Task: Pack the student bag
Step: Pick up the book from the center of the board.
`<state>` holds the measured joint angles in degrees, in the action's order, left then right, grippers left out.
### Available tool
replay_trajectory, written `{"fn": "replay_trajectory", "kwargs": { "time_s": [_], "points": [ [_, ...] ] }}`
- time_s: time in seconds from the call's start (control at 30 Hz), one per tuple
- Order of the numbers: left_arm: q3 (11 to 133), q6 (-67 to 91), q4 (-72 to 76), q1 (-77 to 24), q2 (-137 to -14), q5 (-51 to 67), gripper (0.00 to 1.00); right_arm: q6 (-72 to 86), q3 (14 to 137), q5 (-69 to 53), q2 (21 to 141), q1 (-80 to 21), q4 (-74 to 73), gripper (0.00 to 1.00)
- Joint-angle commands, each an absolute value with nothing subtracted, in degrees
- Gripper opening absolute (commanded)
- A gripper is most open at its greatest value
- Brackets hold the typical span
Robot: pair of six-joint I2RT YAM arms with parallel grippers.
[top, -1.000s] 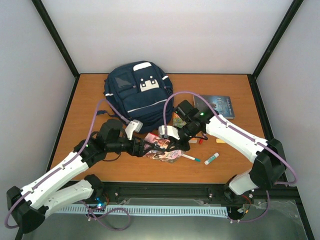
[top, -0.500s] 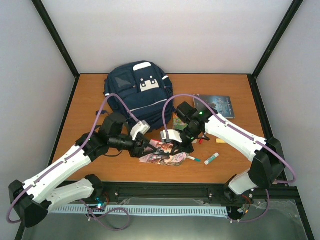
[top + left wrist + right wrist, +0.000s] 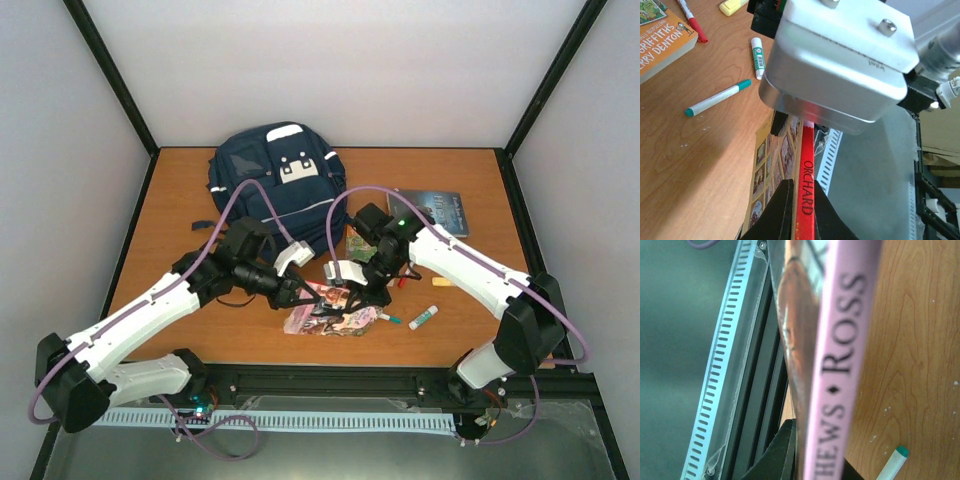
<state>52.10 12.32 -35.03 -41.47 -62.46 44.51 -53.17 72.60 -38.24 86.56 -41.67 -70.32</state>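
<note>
From above, the student bag lies flat at the far side of the table, beyond both pincers and nearer the left one. The left pincer and the right pincer meet almost nose to nose over a single book held up between them. Just right of the right pincer lie a teal-capped marker and a glue stick. Farther off on that side, toward the back, is a dark book.

The left wrist view shows the left pincer with its fingers drawn tight on a red-spined book lettered ORCHARD, which is held on edge. The right arm's white camera housing looms just ahead of this pincer. Off to its left on the wood lie the teal-capped marker, the glue stick, a red-capped marker, a yellow highlighter and an orange book.

The right wrist view shows the right pincer clamped on the same book, where its spine is pink and marked ROSS – the spine runs straight out from between the fingers. To its right, the marker's teal cap lies on the wood. To its left runs a slotted rail.
</note>
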Motion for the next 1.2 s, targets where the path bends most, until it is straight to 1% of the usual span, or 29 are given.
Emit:
{"fn": "replay_trajectory", "kwargs": {
  "time_s": [0.0,0.07,0.1,0.13,0.17,0.2,0.27,0.33,0.47,0.53,0.63,0.67,0.7,0.73,0.83,0.9,1.0,1.17],
  "points": [
    [54.8,15.12,-35.22,-41.92,-62.41,43.49,0.01,-56.83,74.43,-43.45,86.07,-39.72,-70.1,0.05],
    [55.8,16.93,-34.89,-41.92,-61.45,40.41,0.01,-57.26,74.56,-45.7,85.58,-37.09,-69.58,0.09],
    [56.53,18.19,-34.35,-41.86,-61.03,38.69,0.01,-56.57,74.85,-47.36,85.53,-34.7,-68.73,0.18],
    [57.26,19.63,-33.48,-41.76,-60.66,36.71,0.01,-54.31,75.1,-49.01,85.44,-32.41,-66.86,0.31],
    [57.9,21.42,-32.2,-41.75,-60.45,34.25,0.01,-51.17,75.33,-50.93,85.27,-29.9,-64.56,0.41],
    [58.4,23.83,-30.66,-41.75,-60.13,31.52,0.01,-48.72,75.4,-53.34,84.87,-27.28,-62.36,0.5],
    [58.16,29.02,-24.38,-41.75,-58.82,26.77,0.01,-42.41,74.73,-56.92,83.86,-22.44,-56.5,0.58],
    [57.36,33.08,-19.07,-41.75,-57.67,21.59,0.01,-35.68,74.14,-60.39,83.51,-17.83,-51.47,0.62],
    [53.76,39.37,-9.62,-41.74,-54.63,8.69,0.01,-20.94,73.56,-66.27,85.74,-11.17,-43.65,0.65],
    [50.48,43.52,-4.44,-41.76,-51.86,2.46,0.01,-15.77,72.91,-67.95,86.43,-9.46,-41.87,0.68],
    [44.87,49.14,3.26,-41.75,-46.32,-4.15,0.01,-6.37,68.87,-68.69,84.4,-8.87,-33.81,0.72],
    [44.01,49.65,4.43,-41.75,-44.82,-5.84,0.01,-2.96,67.6,-69.11,83.65,-8.88,-31.25,0.78],
    [43.68,49.8,4.59,-41.75,-43.68,-6.77,0.01,-0.67,66.83,-69.05,83.18,-8.88,-29.67,0.88],
    [43.64,50.04,4.47,-41.75,-42.79,-7.78,0.01,0.89,66.67,-69.12,82.92,-8.88,-28.55,0.93],
    [42.2,52.1,6.16,-41.79,-40.3,-11.16,0.01,5.73,69.06,-66.9,84.34,-8.92,-27.18,1.0],
    [39.24,55.03,9.08,-41.74,-38.65,-14.05,0.01,12.01,69.89,-67.58,86.06,-9.06,-22.31,1.0],
    [36.55,58.03,13.73,-41.74,-37.64,-17.66,0.01,16.01,74.49,-69.34,89.82,-11.37,-21.18,1.0],
    [37.35,60.98,17.71,-41.82,-42.12,-17.17,0.01,21.32,78.32,-69.55,92.24,-16.8,-16.13,1.0]
  ]
}}
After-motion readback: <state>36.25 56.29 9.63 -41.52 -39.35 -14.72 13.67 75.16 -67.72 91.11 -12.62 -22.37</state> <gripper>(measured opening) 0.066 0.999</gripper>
